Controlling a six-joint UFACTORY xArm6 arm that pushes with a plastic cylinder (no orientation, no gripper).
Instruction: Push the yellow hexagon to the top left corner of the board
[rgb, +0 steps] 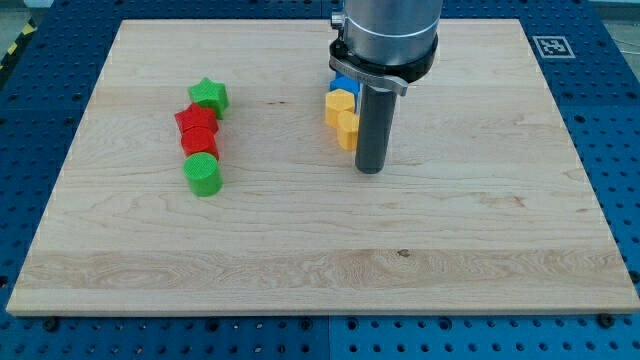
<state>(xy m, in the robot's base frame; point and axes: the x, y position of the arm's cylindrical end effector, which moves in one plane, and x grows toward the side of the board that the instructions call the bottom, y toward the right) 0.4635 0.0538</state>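
Observation:
Two yellow blocks sit near the board's upper middle: one (340, 104) above, another (347, 130) just below it; which is the hexagon I cannot tell for sure. A blue block (346, 86) sits right above them, partly hidden by the arm. My tip (371, 168) rests on the board just to the right of and slightly below the lower yellow block, close to it.
At the view's left, a column of blocks: a green star (209, 96), a red star (194, 120), a red block (200, 140) and a green cylinder (202, 174). The wooden board (320, 260) lies on a blue perforated table.

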